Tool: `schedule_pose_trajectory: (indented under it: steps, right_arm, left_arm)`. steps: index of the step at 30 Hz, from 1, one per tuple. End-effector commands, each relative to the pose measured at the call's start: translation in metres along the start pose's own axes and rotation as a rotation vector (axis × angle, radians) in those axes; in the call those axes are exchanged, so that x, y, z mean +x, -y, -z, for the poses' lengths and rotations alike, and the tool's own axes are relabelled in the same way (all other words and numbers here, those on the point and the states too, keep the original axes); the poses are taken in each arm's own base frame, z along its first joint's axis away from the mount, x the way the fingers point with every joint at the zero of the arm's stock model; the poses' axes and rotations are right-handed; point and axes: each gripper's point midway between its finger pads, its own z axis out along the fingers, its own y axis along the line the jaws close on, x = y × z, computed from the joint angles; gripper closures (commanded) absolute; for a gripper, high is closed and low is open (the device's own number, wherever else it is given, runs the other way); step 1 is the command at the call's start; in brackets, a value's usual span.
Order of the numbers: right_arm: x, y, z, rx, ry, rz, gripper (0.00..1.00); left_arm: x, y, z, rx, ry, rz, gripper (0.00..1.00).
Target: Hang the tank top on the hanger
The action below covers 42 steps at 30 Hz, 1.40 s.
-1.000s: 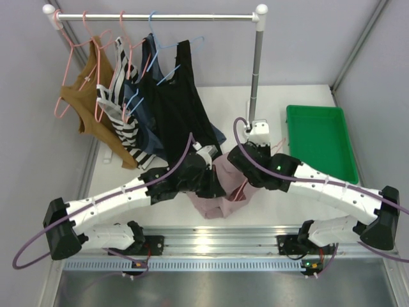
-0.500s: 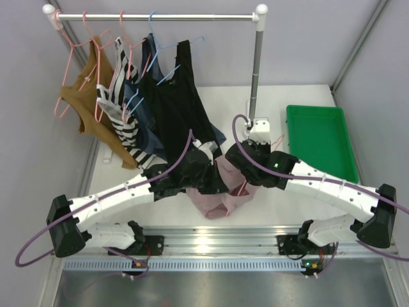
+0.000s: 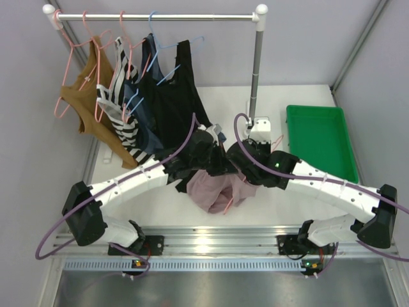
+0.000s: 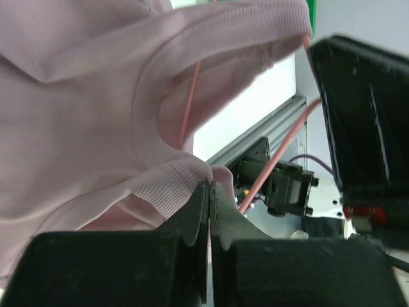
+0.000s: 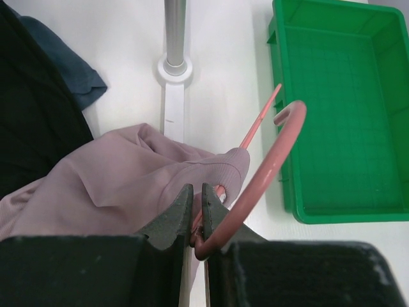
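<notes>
**The pink top shifts forward above the bench**

The left arm [image 3: 134, 185] has swung forward, and the tank top [image 3: 213, 188] has come with it. A second ago the top was already held up off the bench [image 3: 275, 102]. It still hangs in the air between the two arms.

The left fingers [image 4: 208, 192] are pinched tight on the ribbed edge of the top, by an arm hole. The right fingers [image 5: 197, 199] are clamped on the hanger [image 5: 281, 150] just under its hook. A thin pink bar of the hanger pokes out past a strap.

This likely means the top is being stretched open so the hanger can slide in more. It does not look fully on yet.
</notes>
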Motion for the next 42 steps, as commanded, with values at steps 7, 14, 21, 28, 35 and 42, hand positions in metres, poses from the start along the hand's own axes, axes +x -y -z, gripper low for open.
schedule_pose_trajectory:
  steps: [7,14,21,28,35,42]
  right_arm:
    - [-0.025,0.002,0.009,-0.023,0.042,-0.092,1.00]
    - [-0.024,0.001,0.009,-0.026,0.035,-0.087,1.00]
    - [-0.022,0.001,0.008,-0.028,0.030,-0.083,1.00]
    - [-0.023,0.000,0.008,-0.029,0.026,-0.083,1.00]
    - [-0.023,0.001,0.010,-0.029,0.024,-0.087,1.00]
    - [-0.022,0.002,0.010,-0.032,0.019,-0.086,1.00]
  left_arm:
    - [-0.042,0.042,0.000,0.132,0.103,-0.111,0.82]
    - [-0.040,0.043,0.015,0.165,0.126,-0.217,0.55]
    - [-0.020,0.014,0.037,0.126,0.129,-0.322,0.55]
    - [0.015,0.006,0.050,0.135,0.127,-0.433,0.54]
    - [0.036,0.013,0.035,0.022,0.159,-0.540,0.53]
    - [0.045,0.008,0.025,-0.097,0.218,-0.622,0.53]
